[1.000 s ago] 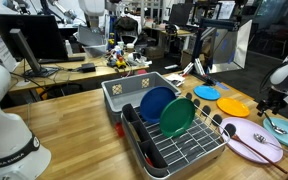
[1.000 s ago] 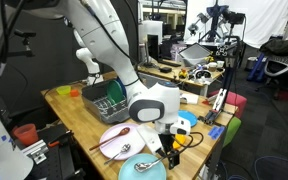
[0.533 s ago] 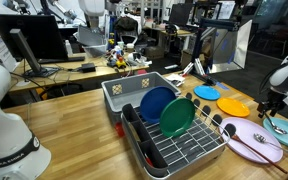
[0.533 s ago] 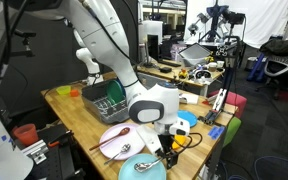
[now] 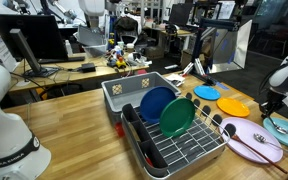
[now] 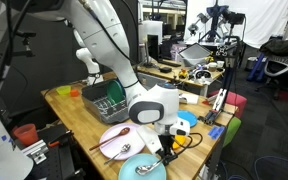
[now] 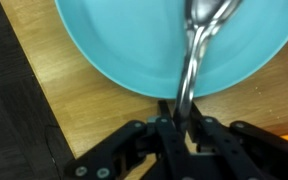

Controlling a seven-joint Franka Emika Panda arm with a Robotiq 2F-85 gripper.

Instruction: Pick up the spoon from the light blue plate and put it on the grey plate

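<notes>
We record the small slim silvery spoon (image 7: pixel 196 50) lying on the round pale aqua-blue plate (image 7: pixel 114 40), its bowl at the far side from the pincer (image 7: pixel 182 118) and its handle running back over the plate's rim toward it; in the wrist view the long axis runs nearly straight away from the pincer, leaning slightly to the right at the bowl end; the handle's near end passes between the two dark fingers (image 7: pixel 165 128), which stand just beside it on either side, so the closing line lies across the handle, as a sound grip requires; we cannot tell whether the pads actually press on the metal or merely flank it, so the grip must be entered as unconfirmed; the bowl appears to rest on the plate, so we judge the lift not yet made; the plate sits on the light wooden surface (image 7: pixel 74 110) near its edge; in an exterior view the round pale lilac-grey plate (image 5: pixel 242 130) lies just beside the aqua-blue one and already carries a longer dark purple-brown utensil (image 5: pixel 236 137); we judge that the transfer is a short sideways carry, and that the spoon should come down clear of that utensil.
</notes>
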